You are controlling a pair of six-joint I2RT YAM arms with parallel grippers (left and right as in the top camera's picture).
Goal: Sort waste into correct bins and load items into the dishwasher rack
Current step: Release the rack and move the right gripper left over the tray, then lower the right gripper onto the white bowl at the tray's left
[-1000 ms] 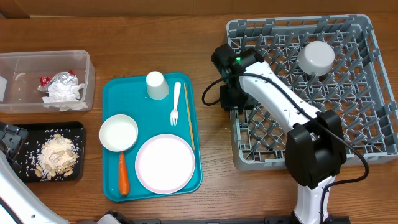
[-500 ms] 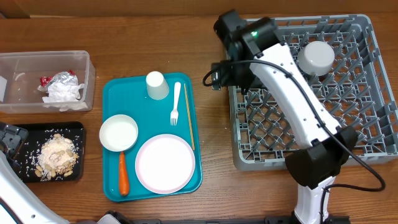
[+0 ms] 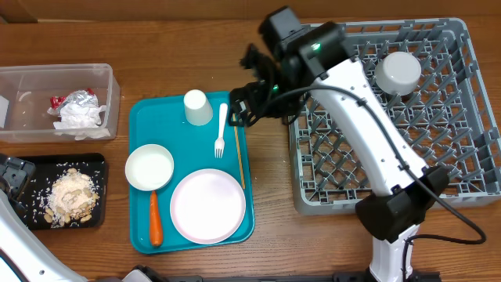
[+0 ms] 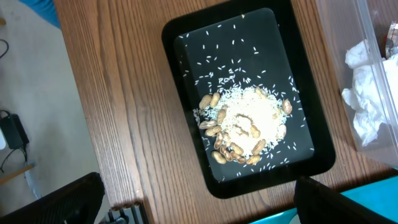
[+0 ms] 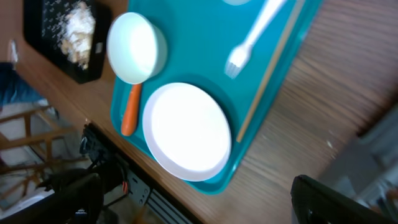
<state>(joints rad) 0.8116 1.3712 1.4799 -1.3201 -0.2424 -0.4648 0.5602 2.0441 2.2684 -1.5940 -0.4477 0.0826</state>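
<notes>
- As seen from overhead, the clear tub (image 3: pixel 110 94) stood at the far left of the table; inside it lay the crumpled napkin (image 3: pixel 77 117) with the foil wrapper (image 3: pixel 78 99) touching it on top.
- Just in front of the tub sat the black tray (image 3: pixel 99 161); the food scraps (image 3: pixel 72 197) formed a heap in its middle, with loose grains scattered around.
- The left gripper (image 4: pixel 199 200) hung above the black tray, its jaws spread wide and pinching nothing.
- The teal serving tray (image 3: pixel 141 113) lay just right of both bins; it carried the cup (image 3: pixel 197 107) at the back, a bowl (image 3: pixel 149 168) at its left side, an orange carrot (image 3: pixel 155 220) in front of the bowl, and the plate (image 3: pixel 207 205) at the front right.
- The fork (image 3: pixel 221 129) lay right of the cup, tines toward the plate; a thin wooden stick (image 3: pixel 238 149) lay along the tray's right rim beside it.
- The right gripper (image 3: pixel 244 104) hovered over the tray's right edge near the fork's handle; its jaws stood wide apart and empty.
- The dishwasher rack (image 3: pixel 470 117) occupied the right of the table; a second bowl (image 3: pixel 398 72) rested in its back section, apparently inverted; the right arm reached across the rack's left side.
</notes>
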